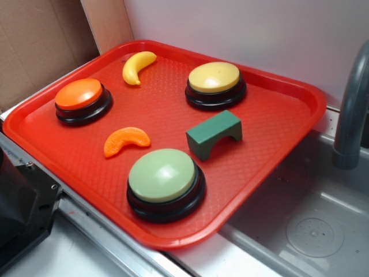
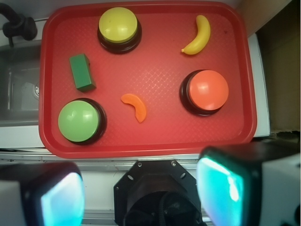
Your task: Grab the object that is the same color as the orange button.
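The small orange segment toy [image 1: 126,141] lies on the red tray [image 1: 271,121] between the orange button [image 1: 81,98] and the pale green button [image 1: 163,179]. In the wrist view the segment [image 2: 135,106] sits mid-tray, left of the orange button [image 2: 206,91]. My gripper [image 2: 141,190] hangs high above the tray's near edge, over the robot base. Its jaws stand wide apart with nothing between them. The gripper is out of the exterior view.
On the tray also: a yellow banana toy [image 1: 137,66], a yellow-topped button [image 1: 214,82] and a green arch block [image 1: 214,134]. A grey sink [image 1: 305,231] with a faucet [image 1: 351,109] lies to the right. The black robot base [image 1: 20,213] is at the lower left.
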